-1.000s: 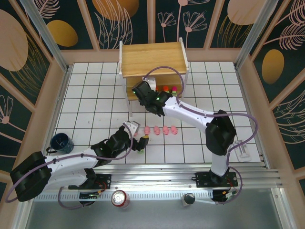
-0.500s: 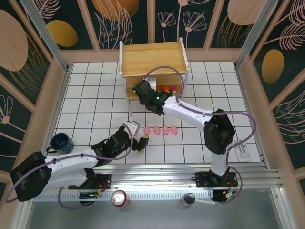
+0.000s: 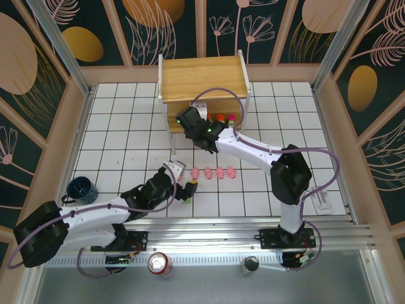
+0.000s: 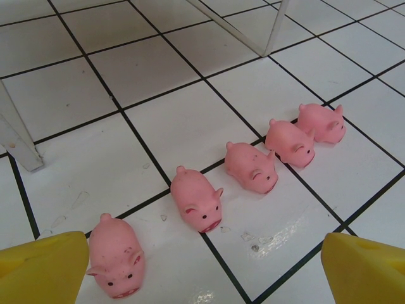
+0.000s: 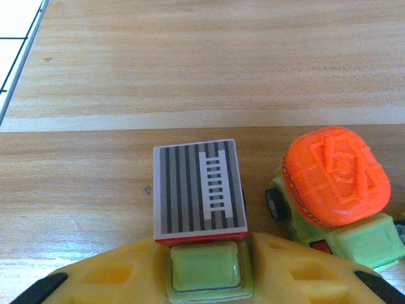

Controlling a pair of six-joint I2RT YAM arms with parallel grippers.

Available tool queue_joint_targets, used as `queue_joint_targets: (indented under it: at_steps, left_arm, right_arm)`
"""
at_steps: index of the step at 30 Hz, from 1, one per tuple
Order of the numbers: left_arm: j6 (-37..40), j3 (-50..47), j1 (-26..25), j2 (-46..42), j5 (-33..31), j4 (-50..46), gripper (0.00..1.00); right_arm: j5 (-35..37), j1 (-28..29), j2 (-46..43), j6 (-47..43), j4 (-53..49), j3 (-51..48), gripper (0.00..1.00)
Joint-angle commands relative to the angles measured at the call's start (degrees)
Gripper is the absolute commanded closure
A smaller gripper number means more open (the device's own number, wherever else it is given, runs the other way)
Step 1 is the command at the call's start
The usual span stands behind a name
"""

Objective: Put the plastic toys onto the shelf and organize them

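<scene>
**blocky toys on the shelf, pigs not yet moved**

a white tiled counter (image 3: 126, 126) with black grid lines sits inside dark walls painted with leaves. the shelf (image 3: 202, 79) stands at the far centre.

judged from how things lie, the task is about halfway done. the right claw (image 5: 205, 266) reaches under the top board to the lower board (image 5: 190, 63). its yellow fingers sit close on either side of the green base of the grey-topped toy (image 5: 199, 190), which rests on the wood. i cannot tell whether they are pressing it or have let go. the orange-topped toy (image 5: 334, 177) stands just to its right, and the magenta-topped toy (image 3: 231, 118) is farther right in the overhead view. a second orange-topped toy shows between those two.

all five pink pigs (image 4: 252, 166) are left to do. they stand in a row on the counter, near of the shelf. the left claw (image 4: 202, 272) hangs released and wide over the row's left end, grasping nothing.

at the near left, the dark blue mug (image 3: 82, 189) looks dark inside, so i cannot tell its contents.
</scene>
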Motion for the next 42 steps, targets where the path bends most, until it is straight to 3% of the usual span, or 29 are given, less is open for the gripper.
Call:
queue_joint_targets:
  at_steps: [1,24,32,36,39,42]
  left_arm:
    - [0.69,-0.55,-0.37,0.1,-1.18,1.63,0.06]
    - [-3.89,-0.19,-0.42,-0.86,-5.95,-2.36,0.01]
    - [-11.19,1.28,-0.8,-7.05,-9.15,-10.92,0.01]
    - [-12.6,4.81,-4.65,-6.34,-13.34,-17.1,0.01]
    - [-15.32,7.82,-7.85,-2.92,-14.62,-20.24,0.06]
    - [-19.62,10.59,-11.19,0.92,-15.58,-22.55,0.23]
  right_arm:
    - [0.94,0.55,-2.1,-0.74,1.97,-0.36,0.6]
    - [1.66,4.07,-14.14,3.12,1.59,-12.07,0.58]
    - [2.01,7.72,-21.86,6.95,0.45,-21.17,0.58]
    - [2.23,8.5,-25.23,8.59,-0.24,-25.19,0.58]
    - [2.16,8.61,-27.22,9.3,-0.75,-27.67,0.58]
    - [2.42,8.77,-28.9,9.9,-1.67,-29.7,0.58]
